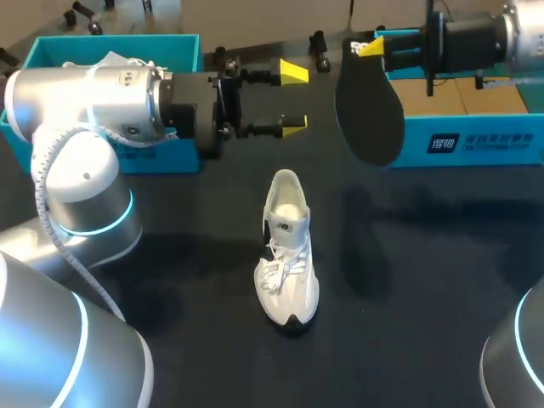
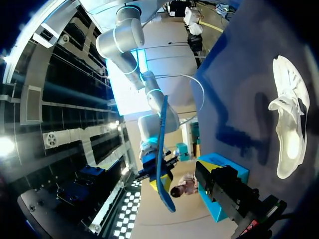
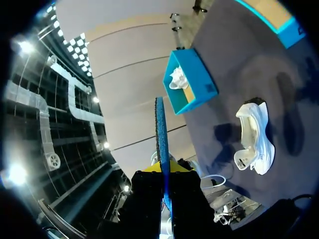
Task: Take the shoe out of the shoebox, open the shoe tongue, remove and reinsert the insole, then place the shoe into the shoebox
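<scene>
A white shoe (image 1: 287, 251) stands upright in the middle of the black table, toe toward the front edge, laces loose. My right gripper (image 1: 370, 47) is raised over the back right and shut on the top end of a dark insole (image 1: 370, 106), which hangs down from it. In the right wrist view the insole (image 3: 160, 134) shows edge-on between the fingers, with the shoe (image 3: 256, 137) far below. My left gripper (image 1: 293, 99) hovers open and empty behind the shoe, pointing toward the insole. From the left wrist the insole (image 2: 162, 149) appears ahead, and the shoe (image 2: 289, 124) is off to one side.
A teal shoebox (image 1: 51, 51) with the other white shoe inside stands at the back left, behind my left arm. A second teal box part (image 1: 476, 140) with a brown inside lies at the back right, under my right arm. Bare black table (image 1: 425, 280) surrounds the shoe.
</scene>
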Controlling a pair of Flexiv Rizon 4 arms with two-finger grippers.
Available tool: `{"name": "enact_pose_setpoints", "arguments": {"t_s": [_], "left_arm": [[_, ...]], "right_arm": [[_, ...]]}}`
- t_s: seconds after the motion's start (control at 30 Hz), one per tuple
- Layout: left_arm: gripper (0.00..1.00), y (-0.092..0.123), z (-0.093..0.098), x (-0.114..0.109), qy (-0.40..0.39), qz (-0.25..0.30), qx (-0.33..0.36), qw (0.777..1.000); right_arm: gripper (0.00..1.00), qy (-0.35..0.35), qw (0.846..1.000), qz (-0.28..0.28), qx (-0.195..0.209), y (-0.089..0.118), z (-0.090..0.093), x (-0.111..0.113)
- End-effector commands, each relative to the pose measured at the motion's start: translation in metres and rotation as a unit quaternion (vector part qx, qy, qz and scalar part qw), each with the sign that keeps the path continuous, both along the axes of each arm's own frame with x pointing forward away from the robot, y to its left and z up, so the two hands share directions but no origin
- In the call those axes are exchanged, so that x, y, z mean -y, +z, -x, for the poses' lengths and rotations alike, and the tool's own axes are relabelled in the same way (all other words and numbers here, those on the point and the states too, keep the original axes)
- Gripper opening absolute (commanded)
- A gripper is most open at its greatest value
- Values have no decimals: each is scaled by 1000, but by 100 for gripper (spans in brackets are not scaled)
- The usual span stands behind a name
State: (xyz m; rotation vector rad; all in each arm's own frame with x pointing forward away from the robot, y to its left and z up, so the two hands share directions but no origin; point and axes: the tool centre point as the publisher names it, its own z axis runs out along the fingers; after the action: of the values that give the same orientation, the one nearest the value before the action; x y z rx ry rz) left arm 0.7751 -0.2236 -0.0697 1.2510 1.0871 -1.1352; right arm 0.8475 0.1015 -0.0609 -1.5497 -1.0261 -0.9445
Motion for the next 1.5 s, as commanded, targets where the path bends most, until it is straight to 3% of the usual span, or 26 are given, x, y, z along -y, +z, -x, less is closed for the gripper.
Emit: {"name": "enact_pose_setpoints", "arguments": {"t_s": [0.03,0.13,0.27,0.3,0.4,0.8,0.9,0.97,1.03,1.23,1.27,1.3,1.5], "left_arm": [[100,1,1,19,3,8,3,1000],[98,3,4,23,0,12,-1,1000],[78,2,3,31,3,17,-2,1000],[79,1,2,32,3,17,-2,1000],[55,0,0,36,7,19,-6,1000],[44,-6,-2,54,10,18,-7,1000],[38,-9,-3,57,11,15,-7,1000],[25,-10,-3,57,11,15,-7,1000],[1,-10,-2,56,9,16,-6,1000],[0,-10,-1,53,1,16,-10,1000],[0,-10,-1,52,0,15,-12,1000],[0,-10,0,51,-1,16,-13,1000],[0,-4,4,37,-16,24,-24,999]], "right_arm": [[0,26,1000,-2,-5,-4,-16,-12],[0,24,1000,-5,-5,-8,-19,-15],[0,19,1000,-11,-2,-9,-22,-18],[0,17,1000,-11,-1,-9,-22,-19],[0,13,1000,-14,1,-8,-22,-21],[0,4,1000,-23,6,-8,-17,-29],[0,1,1000,-24,7,-8,-15,-29],[0,0,1000,-24,7,-8,-14,-29],[0,-1,1000,-25,7,-8,-13,-29],[0,-9,999,-28,13,-9,-13,-30],[32,-10,999,-27,14,-9,-13,-29],[100,-12,999,-27,17,-9,-13,-29],[100,-17,999,-7,51,-8,-7,-19]]}}
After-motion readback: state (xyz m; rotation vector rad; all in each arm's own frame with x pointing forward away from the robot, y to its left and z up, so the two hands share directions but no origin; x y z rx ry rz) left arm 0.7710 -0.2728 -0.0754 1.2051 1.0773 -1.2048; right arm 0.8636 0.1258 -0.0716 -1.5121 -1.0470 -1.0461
